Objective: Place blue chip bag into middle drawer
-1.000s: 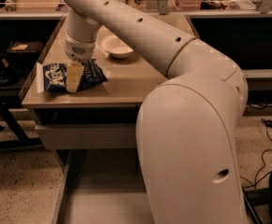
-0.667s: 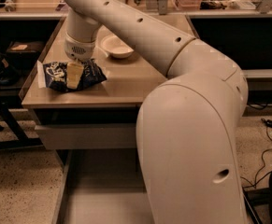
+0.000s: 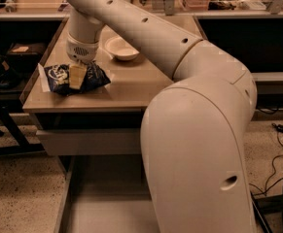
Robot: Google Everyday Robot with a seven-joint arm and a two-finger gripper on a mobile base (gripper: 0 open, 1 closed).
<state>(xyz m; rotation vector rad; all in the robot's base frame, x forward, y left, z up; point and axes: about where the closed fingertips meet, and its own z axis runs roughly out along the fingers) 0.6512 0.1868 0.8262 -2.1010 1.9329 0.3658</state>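
Observation:
The blue chip bag (image 3: pixel 90 79) is crumpled at the left front of the wooden table (image 3: pixel 131 91). My gripper (image 3: pixel 77 76) comes down from above onto the middle of the bag and is shut on it, with one pale finger (image 3: pixel 76 75) showing against the blue foil. The bag rests on or just above the tabletop. The middle drawer (image 3: pixel 107 198) is pulled open below the table's front edge, a grey tray with a flat floor. My arm's large elbow hides its right part.
A white bowl (image 3: pixel 121 47) stands on the table behind the bag. A closed grey drawer front (image 3: pixel 87 142) sits just under the tabletop. Black stands and shelves are at the left, cables lie on the floor at the right.
The gripper and the bag have shifted very slightly; otherwise nothing has visibly changed.

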